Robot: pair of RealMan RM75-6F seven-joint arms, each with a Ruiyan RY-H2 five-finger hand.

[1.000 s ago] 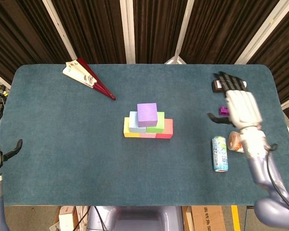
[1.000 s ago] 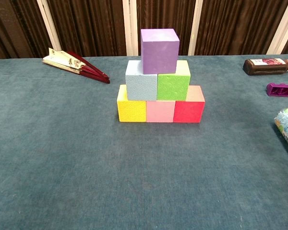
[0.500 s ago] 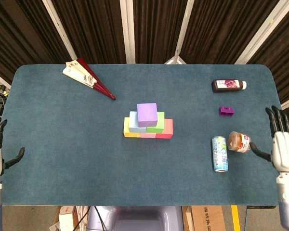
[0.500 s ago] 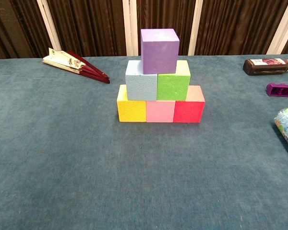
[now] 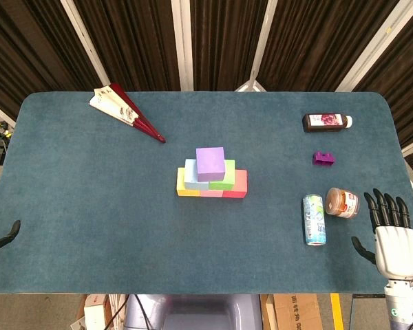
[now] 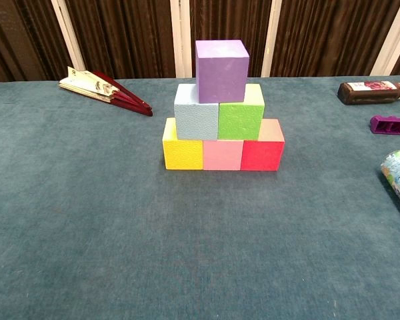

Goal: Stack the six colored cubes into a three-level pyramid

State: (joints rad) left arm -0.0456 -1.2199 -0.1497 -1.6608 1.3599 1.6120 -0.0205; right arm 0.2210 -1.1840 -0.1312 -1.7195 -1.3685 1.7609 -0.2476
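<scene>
Left hand [image 5: 1, 237]: only a dark tip shows at the desk [image 5: 89, 227] edge; fingers' state cannot be told.
Fan [image 5: 126, 112]: far corner, beyond it.
Pyramid [image 5: 212, 174]: complete, mid-desk between both hands.
Can [image 5: 314, 219], jar [image 5: 341, 203]: just left of right fingers.
Right hand [image 5: 392, 237]: fingers [image 5: 385, 208] spread, empty.

1. No text can be read anywhere.
2. A label is seen on the dark bottle [image 6: 372, 91] at far right; its print is too small to be made out.
3. Printing is seen on the can [image 5: 314, 220] lying at near right; illegible.
4. Markings on the folded fan [image 6: 101, 88] at far left are blurred.
</scene>
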